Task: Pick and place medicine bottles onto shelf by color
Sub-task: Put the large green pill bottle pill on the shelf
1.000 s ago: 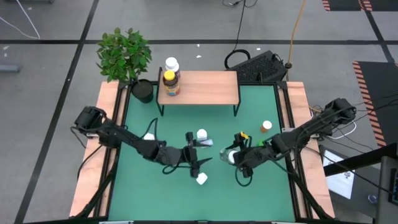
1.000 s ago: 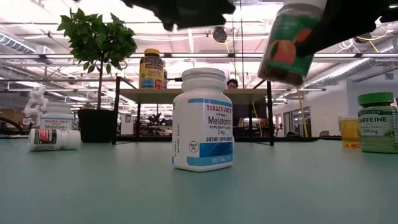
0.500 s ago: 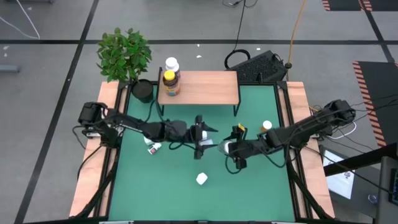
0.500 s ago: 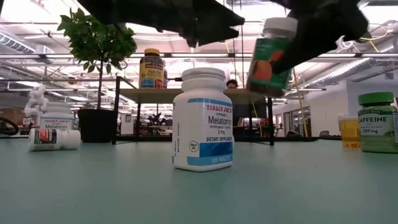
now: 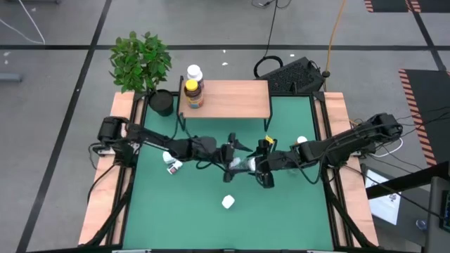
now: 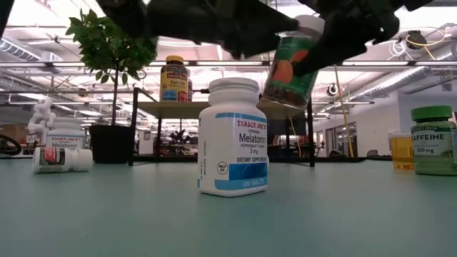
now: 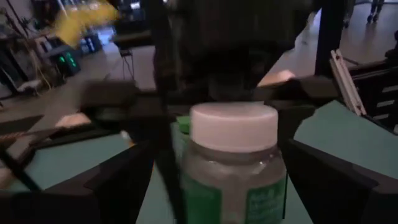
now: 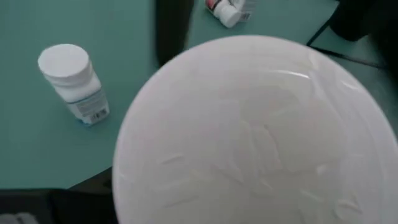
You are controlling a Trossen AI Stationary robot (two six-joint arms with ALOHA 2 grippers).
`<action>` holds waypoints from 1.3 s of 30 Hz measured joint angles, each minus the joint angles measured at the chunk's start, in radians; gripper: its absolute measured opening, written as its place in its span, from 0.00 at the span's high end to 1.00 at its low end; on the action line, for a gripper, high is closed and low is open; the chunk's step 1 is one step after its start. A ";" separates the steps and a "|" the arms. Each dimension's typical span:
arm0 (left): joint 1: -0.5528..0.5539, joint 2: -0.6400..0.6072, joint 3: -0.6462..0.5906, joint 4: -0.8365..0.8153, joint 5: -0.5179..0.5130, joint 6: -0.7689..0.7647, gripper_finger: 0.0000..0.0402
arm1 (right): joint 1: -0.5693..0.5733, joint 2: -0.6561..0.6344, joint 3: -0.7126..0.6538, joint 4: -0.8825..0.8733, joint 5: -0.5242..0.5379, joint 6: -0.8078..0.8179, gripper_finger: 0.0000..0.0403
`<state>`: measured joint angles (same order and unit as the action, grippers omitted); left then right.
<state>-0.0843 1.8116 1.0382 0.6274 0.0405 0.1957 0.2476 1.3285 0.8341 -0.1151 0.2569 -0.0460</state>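
Medicine bottles are the task's things, and one of them, a green-labelled bottle (image 6: 289, 68) with a white cap, hangs tilted in the air above the surface (image 5: 204, 218), grasped by the right end effector (image 5: 259, 166) just in front of the shelf (image 5: 225, 99). The left end effector (image 5: 235, 153) is right beside it, fingers spread apart on either side of the bottle in its wrist view, not clamped on it.

Below and in front of that pair, farther from the shelf, a white Melatonin bottle (image 6: 233, 137) stands upright on the surface. Another white bottle (image 5: 172, 165) lies on its side toward the left edge, in front of the shelf's left legs. Toward the right edge, in the low view, a green-capped Caffeine bottle (image 6: 433, 140) stands just beside a small amber bottle (image 6: 401, 150).

On the shelf's left end stand a yellow-capped Fish Oil bottle (image 5: 192, 92) and a white-capped bottle (image 5: 194, 72) behind it. A potted plant (image 5: 143, 67) sits just left of the shelf.
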 joint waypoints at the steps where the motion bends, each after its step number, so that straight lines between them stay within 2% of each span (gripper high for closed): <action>1: -0.003 0.025 0.025 -0.006 0.000 -0.003 0.11 | -0.006 0.000 0.000 0.003 0.000 0.001 0.28; 7: -0.005 0.098 0.141 -0.136 -0.083 -0.042 0.11 | -0.032 0.000 -0.035 0.001 0.010 0.026 0.28; 13: -0.005 0.094 0.164 -0.180 -0.118 -0.048 0.14 | -0.040 0.000 -0.081 0.059 0.035 0.041 0.28; 24: -0.005 0.094 0.165 -0.181 -0.111 -0.022 0.43 | -0.044 0.000 -0.078 0.089 0.009 0.059 0.28; 28: -0.008 0.094 0.165 -0.183 -0.113 -0.025 0.43 | -0.043 0.000 -0.078 0.089 0.013 0.063 0.26; 33: -0.012 0.085 0.166 -0.181 -0.137 -0.083 0.37 | -0.033 -0.017 -0.077 0.088 0.011 0.060 0.18; 39: -0.036 0.050 0.166 -0.213 -0.189 -0.103 0.43 | 0.005 -0.098 -0.116 0.094 0.035 0.082 0.12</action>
<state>-0.1203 1.8617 1.2041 0.4140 -0.1486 0.0925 0.2524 1.2303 0.7182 -0.0209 0.2916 0.0356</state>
